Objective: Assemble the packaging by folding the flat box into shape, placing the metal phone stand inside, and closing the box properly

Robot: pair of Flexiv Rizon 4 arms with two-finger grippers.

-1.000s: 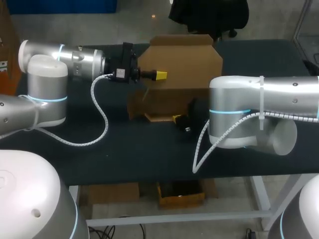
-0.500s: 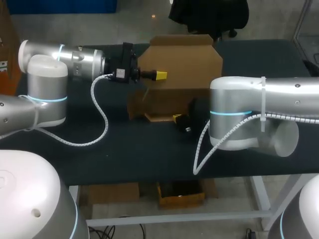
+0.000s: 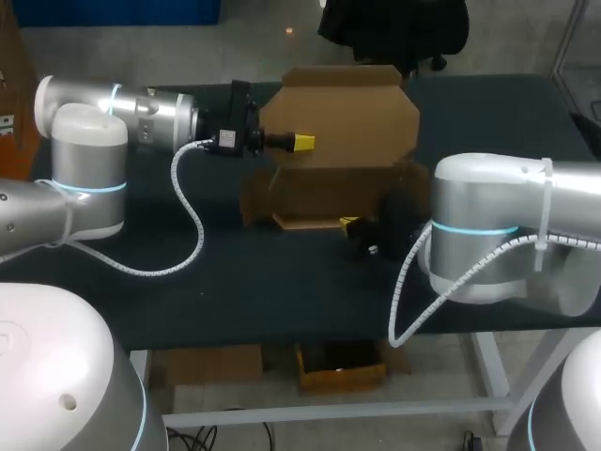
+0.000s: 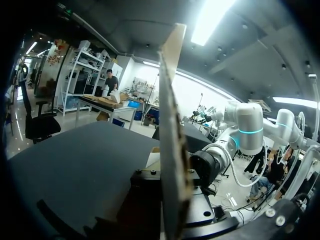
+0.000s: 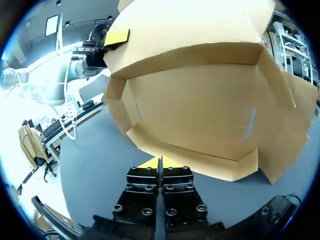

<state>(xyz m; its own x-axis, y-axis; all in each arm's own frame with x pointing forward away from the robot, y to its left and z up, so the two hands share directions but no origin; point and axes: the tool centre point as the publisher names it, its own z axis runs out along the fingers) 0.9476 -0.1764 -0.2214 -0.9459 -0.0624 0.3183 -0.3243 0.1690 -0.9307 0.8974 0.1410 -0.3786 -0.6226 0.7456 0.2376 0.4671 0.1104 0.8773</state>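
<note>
The brown cardboard box [image 3: 329, 193] stands half folded in the middle of the black table, its tall lid panel [image 3: 343, 113] upright at the back. My left gripper [image 3: 302, 142] is shut on the left part of that panel; the left wrist view shows the panel's edge [image 4: 172, 150] running up between its fingers. My right gripper [image 3: 349, 223] is shut and empty, low at the box's front right, its yellow tips [image 5: 160, 162] just short of the front flap [image 5: 200, 167]. No metal phone stand shows in any view.
The left arm's white coiled cable [image 3: 192, 221] loops down onto the table [image 3: 235, 272] left of the box. The right arm's thick elbow [image 3: 479, 235] hangs over the table's front right. Open tabletop lies in front of the box.
My right arm has drawn back to the right, its gripper sliding a little right along the box's front. The left arm and the box have kept still.
</note>
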